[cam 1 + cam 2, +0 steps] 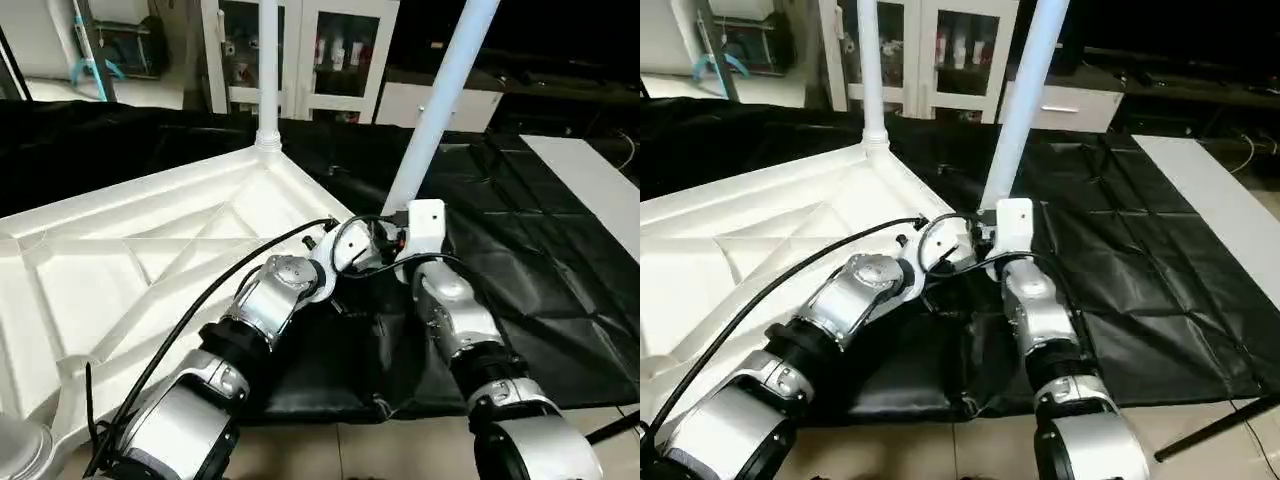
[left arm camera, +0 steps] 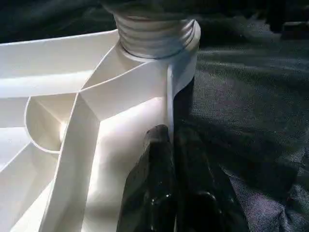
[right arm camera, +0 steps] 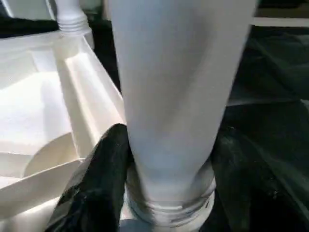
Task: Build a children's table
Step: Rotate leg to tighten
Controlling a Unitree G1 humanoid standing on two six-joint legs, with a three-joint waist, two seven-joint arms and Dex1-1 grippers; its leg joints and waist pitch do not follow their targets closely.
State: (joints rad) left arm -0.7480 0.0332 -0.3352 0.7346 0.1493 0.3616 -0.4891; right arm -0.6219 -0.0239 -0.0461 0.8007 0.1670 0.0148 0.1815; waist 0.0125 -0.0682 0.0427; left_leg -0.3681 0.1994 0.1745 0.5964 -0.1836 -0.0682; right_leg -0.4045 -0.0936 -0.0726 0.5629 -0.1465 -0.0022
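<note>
The white tabletop (image 1: 150,250) lies upside down on a black cloth, its X ribs facing up. One white leg (image 1: 268,70) stands upright in the far corner socket. A second leg (image 1: 440,100) leans to the right. Its threaded end (image 2: 154,34) sits at the near right corner socket with the threads still showing. My right gripper (image 3: 169,159) is shut on this leg just above the threads, one black finger (image 3: 104,174) on each side. My left gripper (image 2: 171,145) is shut on the tabletop's rim wall (image 2: 169,96) just short of that corner.
The black cloth (image 1: 540,280) covers the floor around the tabletop, and bare tiles (image 1: 400,450) show at its near edge. White glass-door cabinets (image 1: 330,50) stand at the back. A pale flat panel (image 1: 600,190) lies at the right, and a thin black bar (image 1: 1210,430) crosses the tiles there.
</note>
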